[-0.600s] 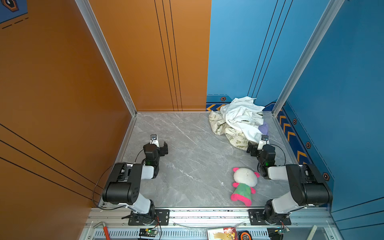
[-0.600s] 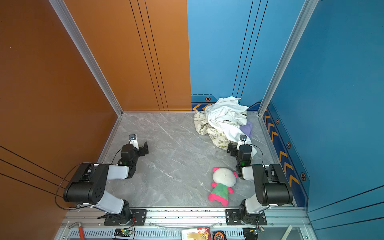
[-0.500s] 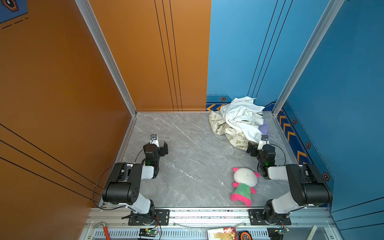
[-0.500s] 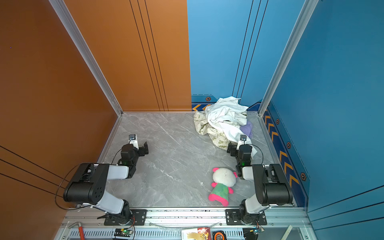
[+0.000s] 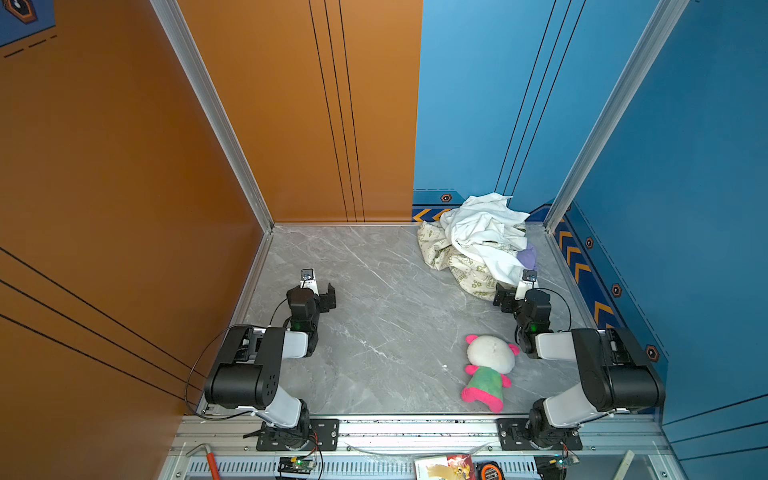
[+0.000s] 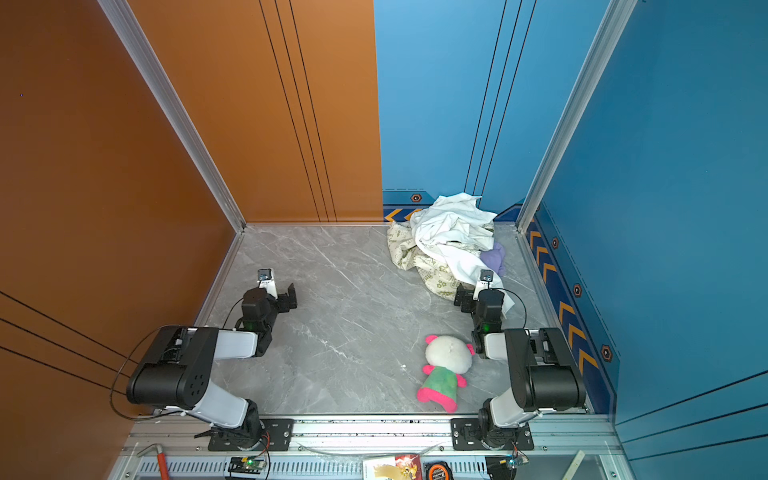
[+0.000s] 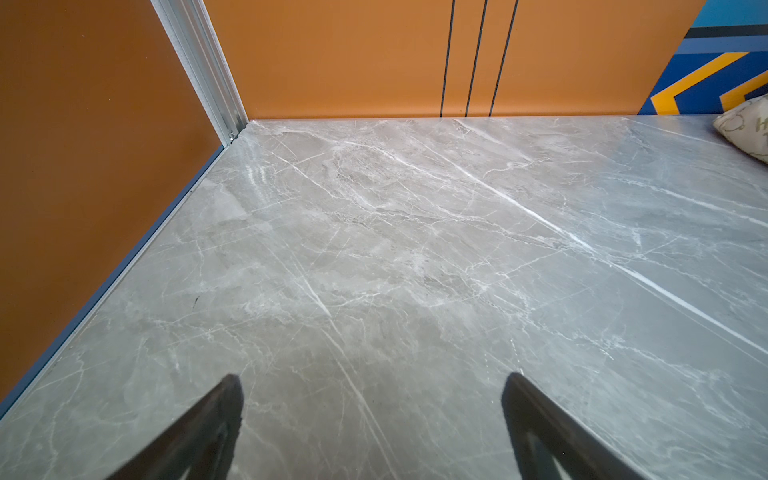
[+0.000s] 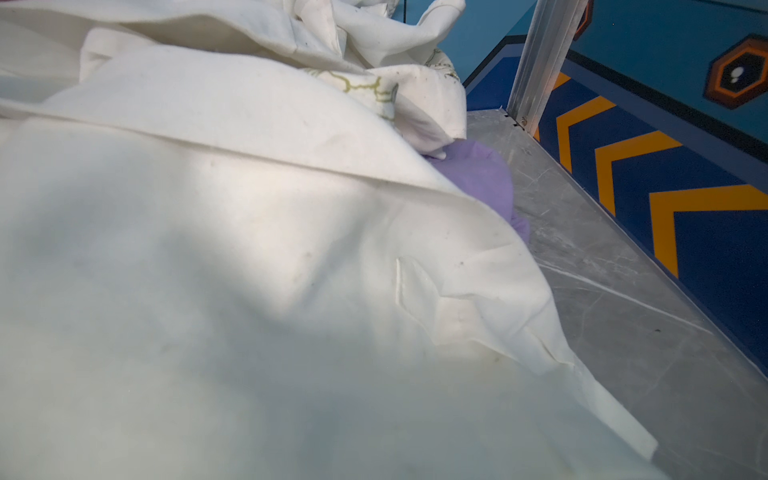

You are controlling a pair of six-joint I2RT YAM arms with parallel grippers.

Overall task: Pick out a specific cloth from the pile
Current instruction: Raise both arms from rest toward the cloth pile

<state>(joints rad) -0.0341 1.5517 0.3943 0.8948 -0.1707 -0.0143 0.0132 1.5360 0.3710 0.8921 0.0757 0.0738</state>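
Observation:
The pile (image 5: 478,245) lies in the far right corner: a white shirt (image 5: 486,232) draped over a cream green-printed fabric (image 5: 451,262). Only a small lavender bit of the cloth (image 5: 527,257) (image 6: 493,257) peeks out on the pile's right side, beside the wall. In the right wrist view the cloth (image 8: 478,174) shows under the shirt's edge (image 8: 291,208), which fills the view and hides my fingers. My right gripper (image 5: 512,294) sits at the pile's near edge, jaws spread wide. My left gripper (image 7: 372,386) (image 5: 321,296) stands open over bare floor, holding nothing.
A pink-and-green plush toy (image 5: 490,365) lies on the marble floor (image 5: 374,311) beside my right arm. Orange and blue walls close in the left, back and right sides. A red-handled tool (image 5: 210,461) and a tape measure (image 5: 490,471) lie on the front rail.

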